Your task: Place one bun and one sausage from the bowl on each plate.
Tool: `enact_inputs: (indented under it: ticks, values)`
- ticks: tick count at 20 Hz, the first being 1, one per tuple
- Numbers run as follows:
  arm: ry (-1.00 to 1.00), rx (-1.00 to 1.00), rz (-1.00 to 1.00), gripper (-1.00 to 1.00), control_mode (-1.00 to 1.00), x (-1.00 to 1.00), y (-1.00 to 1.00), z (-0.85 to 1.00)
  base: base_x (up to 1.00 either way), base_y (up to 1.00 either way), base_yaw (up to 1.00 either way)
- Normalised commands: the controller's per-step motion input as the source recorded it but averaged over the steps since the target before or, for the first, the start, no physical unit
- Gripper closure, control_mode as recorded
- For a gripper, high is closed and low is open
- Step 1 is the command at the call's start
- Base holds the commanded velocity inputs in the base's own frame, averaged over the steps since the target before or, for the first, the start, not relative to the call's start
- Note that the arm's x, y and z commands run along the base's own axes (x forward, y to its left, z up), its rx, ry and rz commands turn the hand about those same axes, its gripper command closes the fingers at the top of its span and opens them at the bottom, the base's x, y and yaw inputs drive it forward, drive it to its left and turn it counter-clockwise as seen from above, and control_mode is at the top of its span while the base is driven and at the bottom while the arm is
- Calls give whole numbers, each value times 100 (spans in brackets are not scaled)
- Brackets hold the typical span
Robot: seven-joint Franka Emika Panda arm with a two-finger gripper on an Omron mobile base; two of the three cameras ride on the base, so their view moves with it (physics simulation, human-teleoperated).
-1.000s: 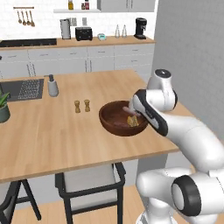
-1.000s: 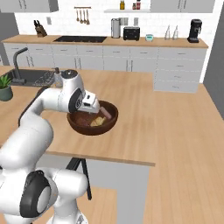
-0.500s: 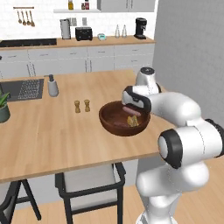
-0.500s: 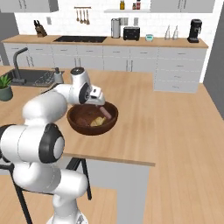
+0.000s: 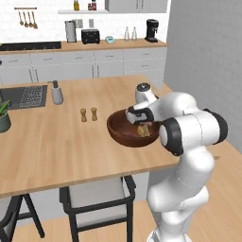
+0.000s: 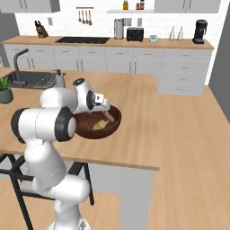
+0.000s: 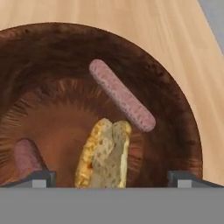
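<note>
The dark brown wooden bowl stands on the wooden island counter. In the hand view it holds a golden-tan bun, a pinkish sausage lying aslant above it, and a second sausage at the lower left. The bun also shows in both base views. My gripper hangs just over the bowl's inside, open, its fingertips wide apart with the bun's near end between them and nothing gripped. The plates are out of view.
Two small shakers stand left of the bowl. Further left are a soap dispenser, a sink and a potted plant. A dark chair stands under the counter's front edge.
The arm's elbow and body have swung in closer to the counter's edge. The gripper has stayed open over the bowl, and the food in it lies as before.
</note>
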Motion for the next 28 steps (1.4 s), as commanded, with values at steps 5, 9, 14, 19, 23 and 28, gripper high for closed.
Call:
enact_inputs:
  ticks: [5, 9, 14, 19, 23, 28]
  values:
    - [0, -10, 0, -100, -100, 50, -2, -15, 0, 0, 0]
    - [1, -9, 0, -100, -100, 49, -6, 0, 0, 0, 0]
    - [11, -12, 9, -100, -100, 30, -3, -21, 0, 0, 0]
    - [6, -11, 24, -100, -100, 29, 0, -31, 0, 0, 0]
    - [0, -8, 8, -100, -100, 21, -12, -18, 0, 0, 0]
    - [-2, -8, 0, -100, -100, 25, -16, -26, 0, 0, 0]
